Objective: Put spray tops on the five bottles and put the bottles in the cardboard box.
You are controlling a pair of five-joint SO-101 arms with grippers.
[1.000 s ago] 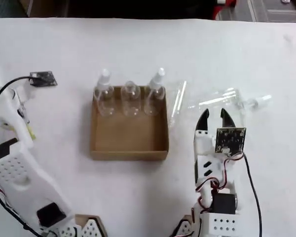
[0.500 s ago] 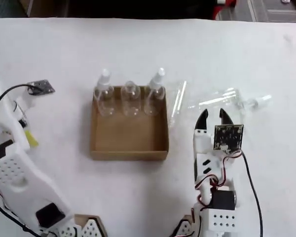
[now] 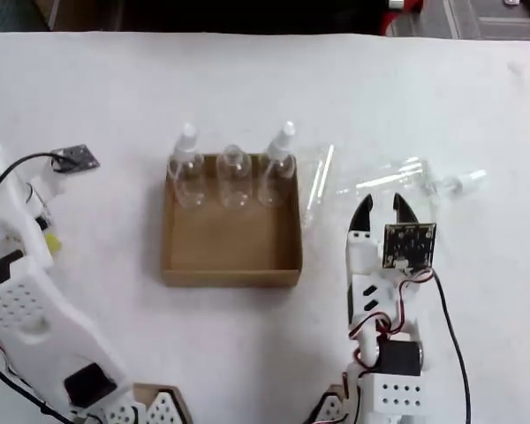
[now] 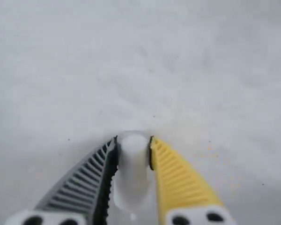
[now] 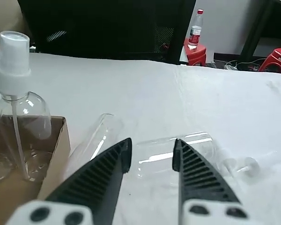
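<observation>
Clear plastic makes up all five bottles. Three stand upright, necks up, in a row against the far wall of the cardboard box [image 3: 231, 265]. The left bottle [image 3: 187, 181] and the right bottle [image 3: 278, 177] wear white spray tops, while the middle bottle [image 3: 233, 177] shows a bare neck.

The other two lie on their sides on the white counter [image 3: 115, 88], outside the box on the right arm's side. The nearer lying bottle [image 3: 316, 185] rests just beside the box wall, with its long axis running mostly away from the arms at a slight tilt. The farther lying bottle [image 3: 389, 181] has its long axis across the counter. One end points away from the box toward a loose spray top [image 3: 464, 183] lying just off that end.

The right end effector [image 3: 382, 208] sits low over the counter with its black fingers spread and its tips aimed at the farther lying bottle. In the right wrist view that bottle lies crosswise just beyond the gap between the fingertips, apart from both.

The left end effector [image 4: 132, 140] hangs over bare counter, well apart from the box. Its grey and yellow fingers pinch a held spray top [image 4: 131, 173]. This white piece runs lengthwise between the fingers and reaches about level with their tips.
</observation>
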